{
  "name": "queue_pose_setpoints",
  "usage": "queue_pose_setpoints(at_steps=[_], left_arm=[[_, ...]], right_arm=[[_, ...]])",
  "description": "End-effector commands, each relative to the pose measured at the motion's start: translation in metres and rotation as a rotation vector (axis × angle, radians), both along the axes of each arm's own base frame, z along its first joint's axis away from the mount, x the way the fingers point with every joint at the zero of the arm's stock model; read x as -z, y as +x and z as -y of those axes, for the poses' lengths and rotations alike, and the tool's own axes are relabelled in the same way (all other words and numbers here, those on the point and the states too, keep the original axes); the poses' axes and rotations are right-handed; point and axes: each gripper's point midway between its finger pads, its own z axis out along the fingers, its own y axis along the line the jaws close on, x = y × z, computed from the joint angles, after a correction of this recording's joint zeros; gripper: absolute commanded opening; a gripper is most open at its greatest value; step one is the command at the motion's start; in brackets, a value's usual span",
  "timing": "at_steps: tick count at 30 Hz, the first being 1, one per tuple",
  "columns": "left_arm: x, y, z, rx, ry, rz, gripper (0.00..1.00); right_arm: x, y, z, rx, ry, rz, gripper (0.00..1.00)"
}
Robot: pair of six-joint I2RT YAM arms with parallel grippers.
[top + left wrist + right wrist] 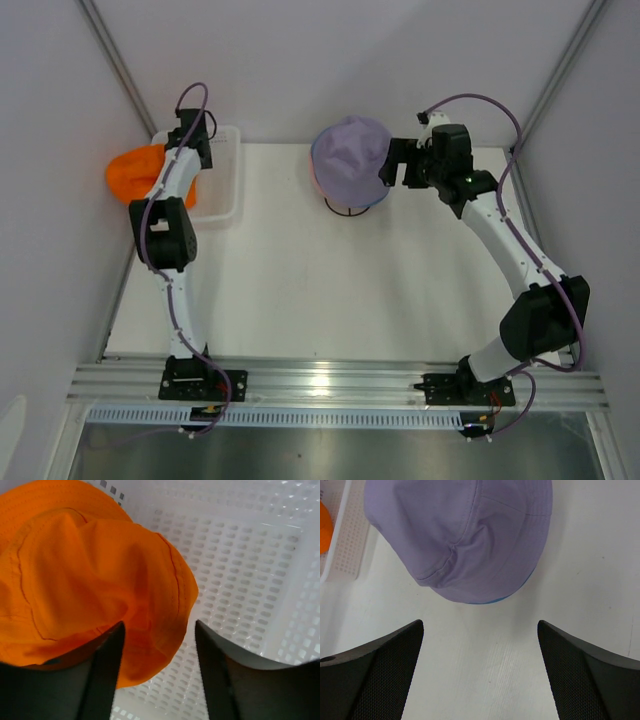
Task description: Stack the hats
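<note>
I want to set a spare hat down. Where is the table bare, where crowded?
Bare: the middle of the table, from the lavender hat to the near rail; also the right half of the mesh basket. Crowded: far left, where the orange hat meets the left tool.

No words, numbers or signs can be read anywhere. The orange hat is plain cloth with only stitching on it. The purple hat is plain too. The white basket has just rows of little holes.
</note>
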Motion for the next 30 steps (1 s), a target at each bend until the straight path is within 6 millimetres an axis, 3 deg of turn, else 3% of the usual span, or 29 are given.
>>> queue_pose_setpoints(at_steps=[1,5,6,7,8,12,13,15,16,18,19,23,26,27,28,30], left_arm=[[-0.018,0.009,-0.009,-0.020,0.041,0.027,0.56],[-0.026,0.015,-0.009,-0.026,0.034,0.050,0.27],[-0.030,0.015,-0.009,-0.027,0.031,0.057,0.11],[-0.034,0.014,-0.009,-0.032,0.033,0.064,0.03],[-0.038,0.012,-0.009,-0.033,0.034,0.066,0.01],[-0.094,0.001,0.005,0.006,-0.031,0.155,0.01],[-0.131,-0.007,0.017,0.052,-0.068,0.216,0.01],[-0.178,-0.018,0.036,0.112,-0.118,0.303,0.01],[-0.221,-0.035,0.047,0.149,-0.133,0.380,0.01],[-0.258,-0.053,0.072,0.224,-0.181,0.451,0.01],[-0.288,-0.070,0.089,0.268,-0.190,0.505,0.01],[-0.323,-0.111,0.145,0.414,-0.314,0.548,0.01],[-0.334,-0.128,0.178,0.493,-0.425,0.564,0.01],[-0.340,-0.136,0.199,0.553,-0.460,0.572,0.01],[-0.343,-0.140,0.208,0.574,-0.471,0.575,0.01],[-0.352,-0.149,0.239,0.663,-0.525,0.590,0.01]], right_arm=[[-0.034,0.009,0.008,0.023,0.012,0.100,0.99],[-0.035,0.009,0.010,0.032,0.017,0.103,0.99],[-0.036,0.009,0.009,0.031,0.018,0.104,1.00],[-0.036,0.010,0.011,0.036,0.023,0.103,0.99],[-0.038,0.010,0.010,0.034,0.027,0.105,1.00],[-0.051,0.008,0.006,0.019,0.060,0.123,1.00],[-0.056,0.008,0.005,0.016,0.071,0.130,1.00],[-0.070,0.005,0.001,0.001,0.114,0.156,1.00],[-0.081,0.001,0.000,-0.005,0.137,0.177,1.00],[-0.097,-0.005,-0.004,-0.022,0.205,0.196,1.00],[-0.110,-0.010,-0.001,-0.023,0.233,0.221,1.00],[-0.143,-0.025,0.001,-0.038,0.328,0.281,1.00],[-0.160,-0.037,0.004,-0.059,0.366,0.316,1.00],[-0.165,-0.040,0.003,-0.071,0.384,0.326,1.00],[-0.166,-0.042,0.002,-0.073,0.423,0.316,1.00],[-0.185,-0.048,0.000,-0.109,0.494,0.360,1.00]])
